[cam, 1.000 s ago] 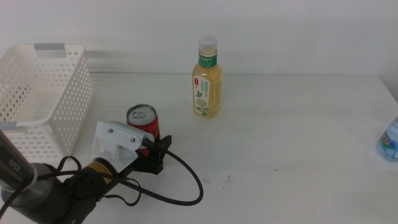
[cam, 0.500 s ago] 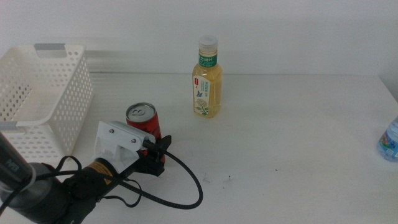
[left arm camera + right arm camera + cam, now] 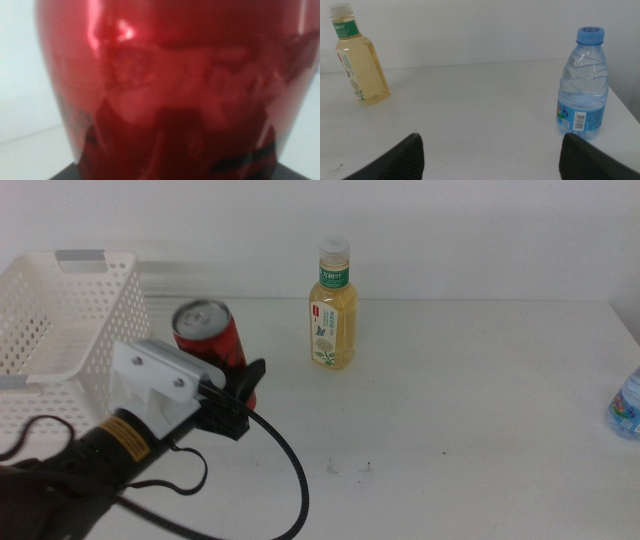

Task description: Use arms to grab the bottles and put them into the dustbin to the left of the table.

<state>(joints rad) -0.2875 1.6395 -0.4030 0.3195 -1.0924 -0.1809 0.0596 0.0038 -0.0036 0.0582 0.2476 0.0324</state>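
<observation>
My left gripper [image 3: 238, 385] is shut on the red soda can [image 3: 208, 338] and holds it lifted off the table [image 3: 450, 410], just right of the white dustbin [image 3: 60, 330]. The can fills the left wrist view [image 3: 170, 85]. The yellow drink bottle [image 3: 333, 305] stands upright at the back middle, and it also shows in the right wrist view [image 3: 359, 57]. The clear water bottle with blue cap [image 3: 627, 405] stands at the right edge, and in the right wrist view [image 3: 583, 85]. My right gripper [image 3: 490, 155] is open and raised over the table, out of the middle view.
The dustbin's near right wall stands close beside the raised can. A black cable [image 3: 285, 470] loops from the left arm across the front of the table. A few dark specks [image 3: 368, 468] lie near the front middle.
My left gripper has lifted the red can off the table and carried it up and to the left, toward the dustbin. The two bottles have not moved.
</observation>
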